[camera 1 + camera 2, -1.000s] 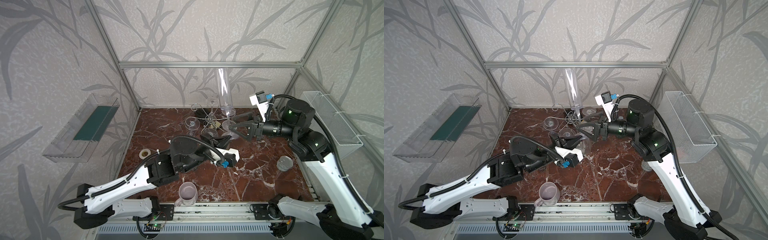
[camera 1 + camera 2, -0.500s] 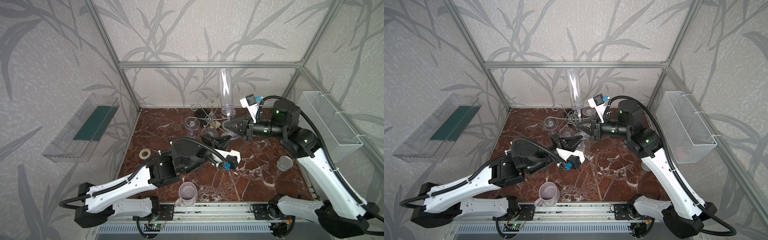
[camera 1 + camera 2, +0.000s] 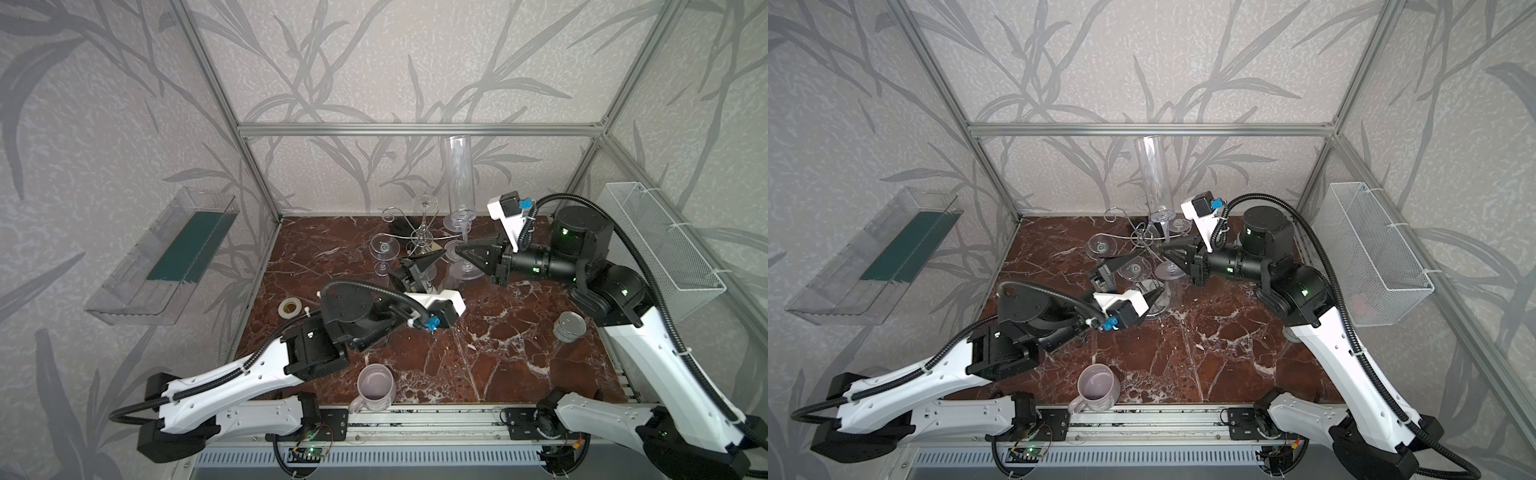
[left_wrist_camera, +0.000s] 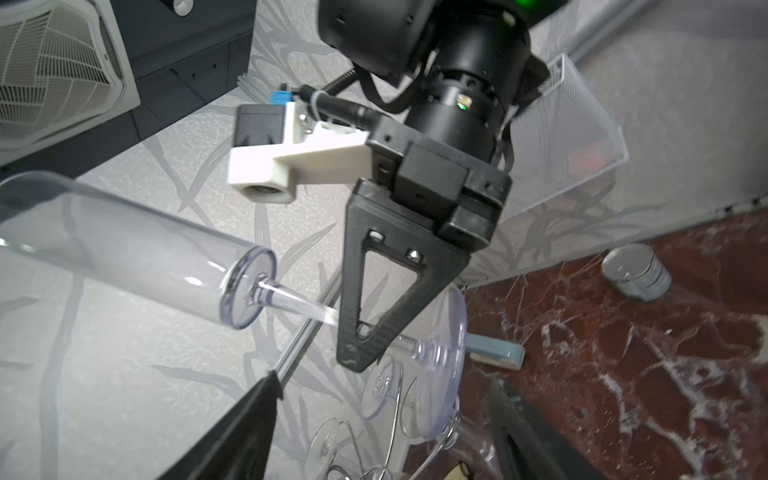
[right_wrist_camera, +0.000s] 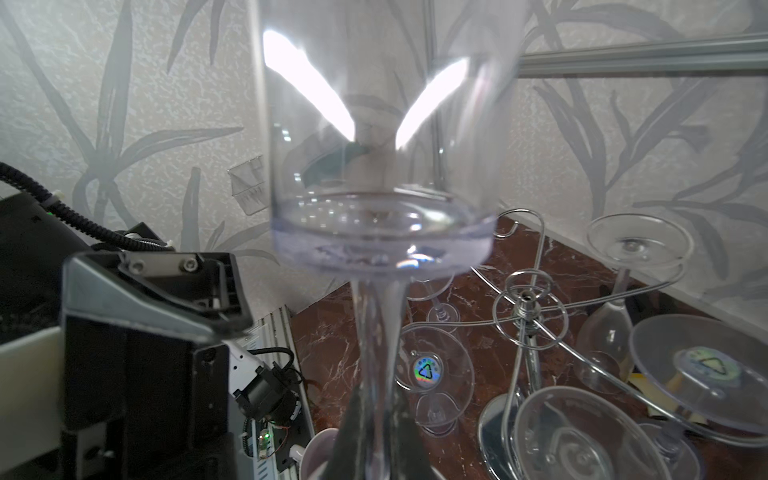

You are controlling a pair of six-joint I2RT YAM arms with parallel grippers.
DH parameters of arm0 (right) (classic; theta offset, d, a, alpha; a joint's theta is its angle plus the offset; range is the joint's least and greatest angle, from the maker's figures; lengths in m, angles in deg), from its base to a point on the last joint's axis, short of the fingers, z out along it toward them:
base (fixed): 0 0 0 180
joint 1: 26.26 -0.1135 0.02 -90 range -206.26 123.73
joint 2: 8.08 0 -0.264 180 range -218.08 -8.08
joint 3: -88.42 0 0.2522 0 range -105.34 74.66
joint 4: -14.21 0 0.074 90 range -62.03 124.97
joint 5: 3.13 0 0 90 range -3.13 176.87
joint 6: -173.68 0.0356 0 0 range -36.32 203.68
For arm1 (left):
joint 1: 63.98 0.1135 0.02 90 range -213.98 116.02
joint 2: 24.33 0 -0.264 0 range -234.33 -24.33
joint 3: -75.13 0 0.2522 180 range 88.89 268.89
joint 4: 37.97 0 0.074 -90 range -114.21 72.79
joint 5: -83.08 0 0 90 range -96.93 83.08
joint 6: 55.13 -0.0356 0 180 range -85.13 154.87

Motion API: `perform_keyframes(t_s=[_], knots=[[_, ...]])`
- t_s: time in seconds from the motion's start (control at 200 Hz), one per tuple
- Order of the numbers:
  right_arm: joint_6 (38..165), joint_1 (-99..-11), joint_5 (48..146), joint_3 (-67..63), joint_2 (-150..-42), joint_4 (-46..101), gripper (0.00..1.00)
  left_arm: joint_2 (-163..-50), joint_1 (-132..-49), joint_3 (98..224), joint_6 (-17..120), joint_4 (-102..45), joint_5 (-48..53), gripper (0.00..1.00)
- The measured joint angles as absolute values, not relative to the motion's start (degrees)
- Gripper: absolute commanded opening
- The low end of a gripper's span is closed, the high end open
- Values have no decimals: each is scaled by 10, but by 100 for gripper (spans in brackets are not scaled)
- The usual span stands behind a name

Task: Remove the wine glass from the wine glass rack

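Low in the middle of a top view, a lilac mug [image 3: 374, 388] stands at the front edge of the tabletop [image 3: 498, 365]. Past it, mid-frame, the left gripper [image 3: 1147, 273] has its jaws spread wide with nothing between them. Just beyond, the right gripper [image 3: 458, 251] reaches in from the right. Its jaws are pinched on the thin stem of the wine glass [image 3: 457, 178], low down near the foot.

The glass stands upright, long axis vertical, with its tall cylindrical bowl opening upward. It is just right of the wine glass rack [image 3: 422, 239] at back centre. I cannot tell whether the foot is clear of the wire arms.

I'd keep the glass plumb and draw it rightward, away from the hanging glasses [image 3: 384, 249]. So low a grip on so tall a bowl should tip easily.
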State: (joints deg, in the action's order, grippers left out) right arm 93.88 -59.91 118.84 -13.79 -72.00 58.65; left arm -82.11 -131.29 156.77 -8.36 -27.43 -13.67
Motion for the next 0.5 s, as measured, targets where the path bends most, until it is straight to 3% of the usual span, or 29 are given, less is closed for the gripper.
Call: perform_keyframes(t_s=[0.26, 0.5], knots=[[876, -599, 1156, -53, -624, 569, 0, -807, -1203, 1610, 218, -303, 20, 86], [833, -599, 1190, 10, -588, 569, 0, -853, -1155, 1649, 399, -332, 143, 86]])
